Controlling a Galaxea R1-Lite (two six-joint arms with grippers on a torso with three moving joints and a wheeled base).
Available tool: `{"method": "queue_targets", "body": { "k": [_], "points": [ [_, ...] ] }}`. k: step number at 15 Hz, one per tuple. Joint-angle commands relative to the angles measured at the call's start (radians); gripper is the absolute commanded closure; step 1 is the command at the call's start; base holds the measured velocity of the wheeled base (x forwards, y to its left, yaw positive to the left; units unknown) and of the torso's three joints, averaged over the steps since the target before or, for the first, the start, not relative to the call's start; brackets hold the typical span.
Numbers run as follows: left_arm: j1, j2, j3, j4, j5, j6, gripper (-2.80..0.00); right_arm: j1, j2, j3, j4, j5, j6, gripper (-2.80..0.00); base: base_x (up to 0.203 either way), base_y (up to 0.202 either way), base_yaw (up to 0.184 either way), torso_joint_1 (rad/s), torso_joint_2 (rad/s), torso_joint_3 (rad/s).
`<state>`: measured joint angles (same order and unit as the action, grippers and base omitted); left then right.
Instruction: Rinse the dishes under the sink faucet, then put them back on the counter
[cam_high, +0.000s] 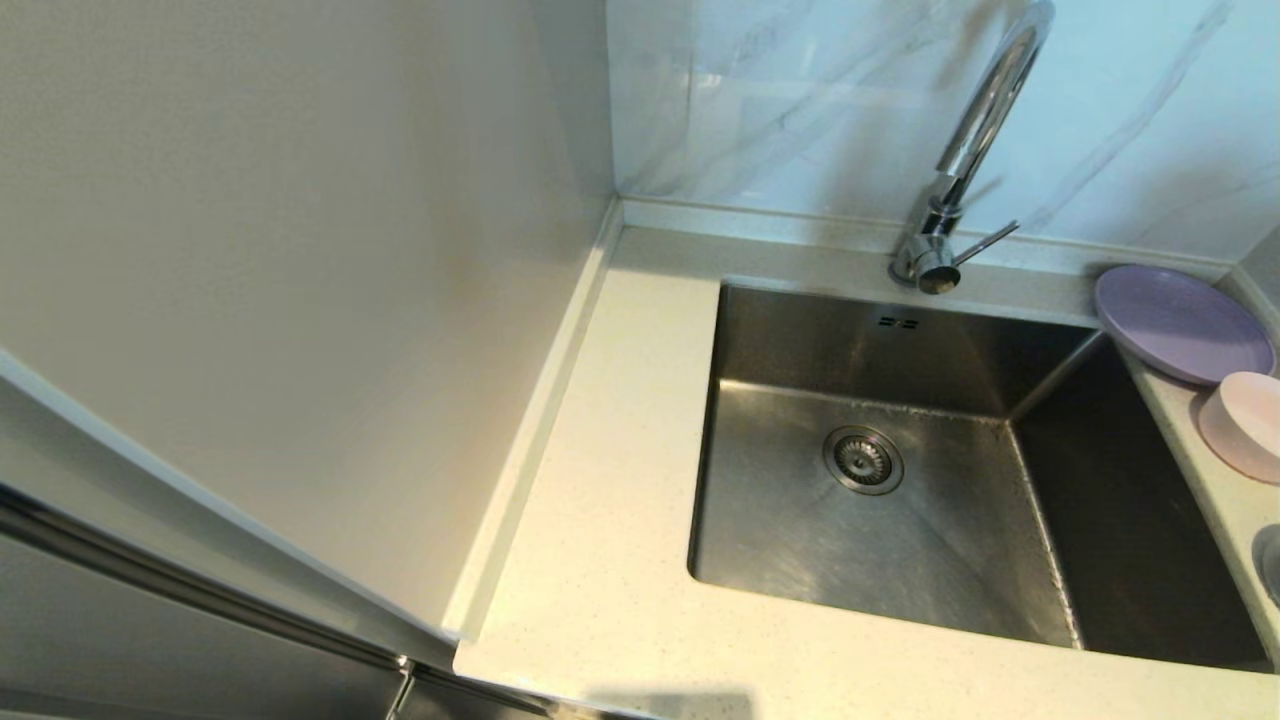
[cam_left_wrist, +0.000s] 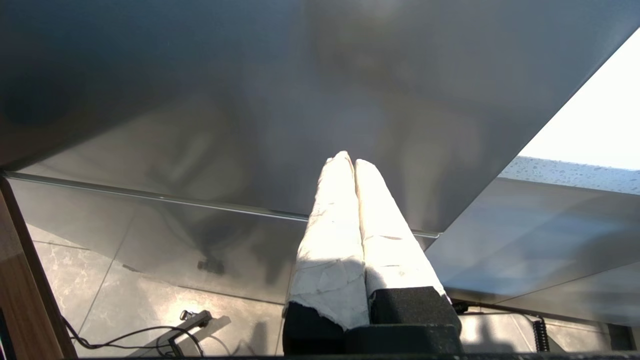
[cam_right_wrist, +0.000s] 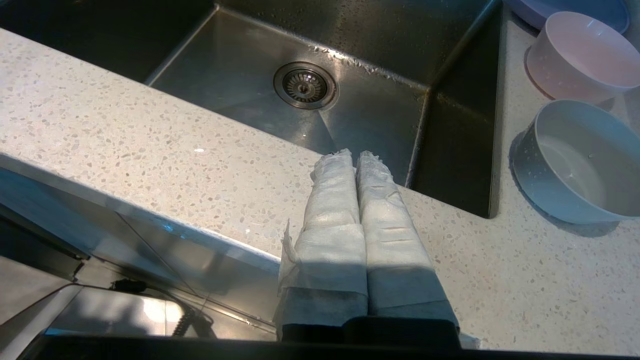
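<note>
Nearest the lens in the right wrist view, the right claw, its fingers wrapped in white tape and pressed together on nothing, hovers over the front strip of the speckled surface, just short of the basin's front edge. Left claw, fingers likewise together and empty, hangs parked above worktop height in front of a grey cabinet face, with floor tiles and a trailing cable beneath it; neither arm appears in the head view. Task objects: the lavender plate rests on the surface at the basin's far right corner, its rim slightly overhanging the basin edge; the pink bowl stands on the right-hand strip just in front of the plate, seemingly touching or overlapping its rim. A third dish, a grey bowl, sits nearer the robot on the same strip, apart from the pink bowl. The faucet rises behind the basin with its lever pointing right; no stream of water is visible, and the basin is bare down to its drain, although droplets speckle its rear wall and the bowls. Judged progress: either every step remains, or the droplets mark a rinse already done; the views do not settle which. On the first reading, lifting, rinsing and returning each dish are still outstanding.
</note>
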<state>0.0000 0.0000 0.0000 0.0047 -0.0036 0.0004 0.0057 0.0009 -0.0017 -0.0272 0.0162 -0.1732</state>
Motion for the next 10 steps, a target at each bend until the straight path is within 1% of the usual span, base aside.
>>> {"method": "queue_targets", "body": {
  "k": [1,3,10],
  "points": [
    [0.0,0.0,0.0,0.0,0.001,0.0,0.0,0.0,0.004,0.011,0.002,0.001,-0.013,0.0,0.0,0.0,0.0,0.0,0.0,0.0],
    [0.0,0.0,0.0,0.0,0.001,0.0,0.0,0.0,0.002,0.012,0.003,0.001,-0.048,0.0,0.0,0.0,0.0,0.0,0.0,0.0],
    [0.0,0.0,0.0,0.0,0.001,0.0,0.0,0.0,0.003,0.012,0.001,0.001,-0.038,0.0,0.0,0.0,0.0,0.0,0.0,0.0]
  ]
}}
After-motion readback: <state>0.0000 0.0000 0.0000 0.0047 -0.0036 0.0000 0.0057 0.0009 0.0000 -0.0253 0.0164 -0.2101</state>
